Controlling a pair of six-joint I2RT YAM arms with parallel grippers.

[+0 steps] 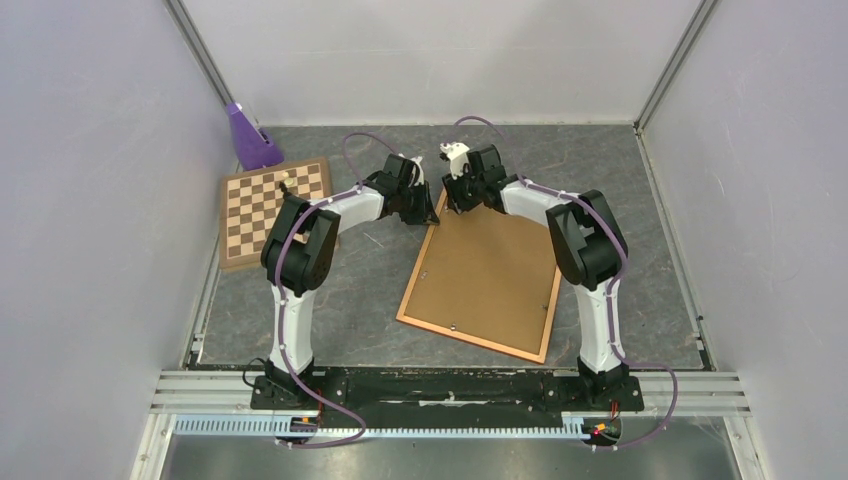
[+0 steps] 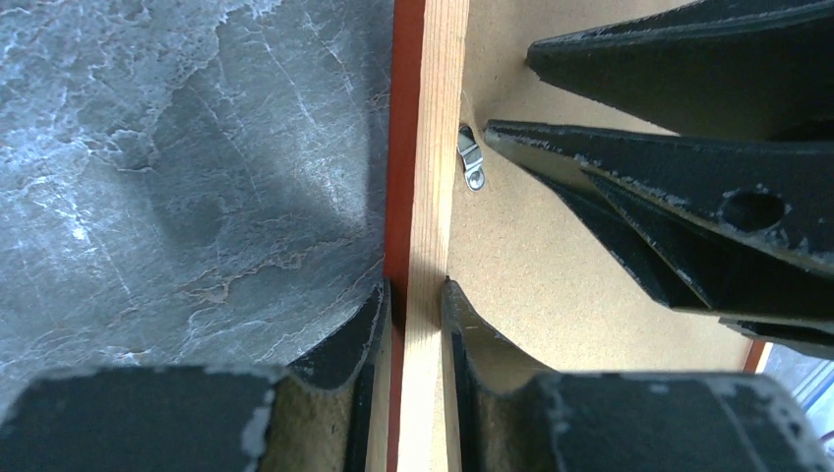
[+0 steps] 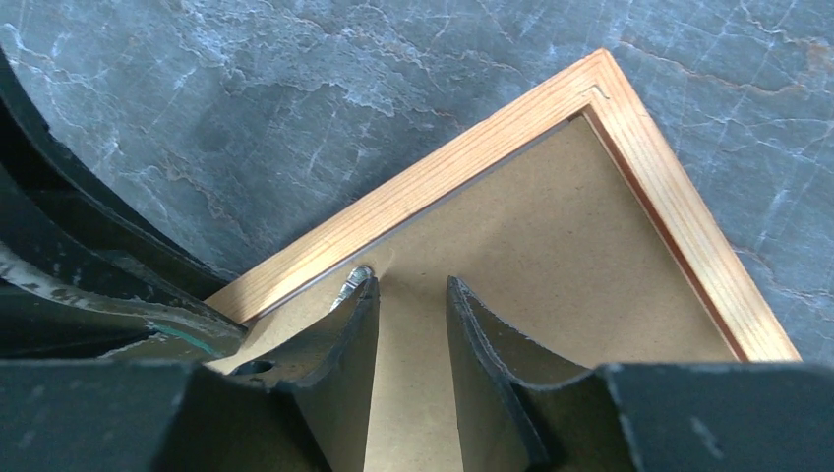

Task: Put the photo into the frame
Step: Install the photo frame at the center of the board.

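Two grippers: both work at one corner of the thin-railed orange-brown wooden picture frame [image 3: 669,197], which lies face down.
Left gripper [image 2: 413,305]: narrow, clamped across the frame's side rail, one finger outside it and one inside.
Right gripper [image 3: 411,285]: jaws a little apart with nothing between them, poised over the flat brown hardboard backing panel [image 3: 511,216] just inside the corner.
At the right gripper's finger nearer the left gripper: a small silver metal retaining clip [image 3: 354,280], touching the fingertip or all but touching it; I cannot tell which.
Under both grippers: the backing panel sits within the frame's rails, so the frame looks closed.
Photo: not visible in any view; whether it lies under the backing cannot be told.
Step, as I judge it: working the clip while the left gripper steadies the rail.
Risk: the fingertip could skid off the little clip and gouge the hardboard, since the clip gives it little to push on.
Risk: a sideways push could drag the frame over the smooth grey marbled tabletop [image 3: 295,98] if the left clamp slips, or twist the thin rail.
Well to the left gripper's left: a brown checkered wooden chessboard [image 1: 275,205].
Beyond it, farthest: a purple tapered plastic object [image 1: 250,135] by the wall.
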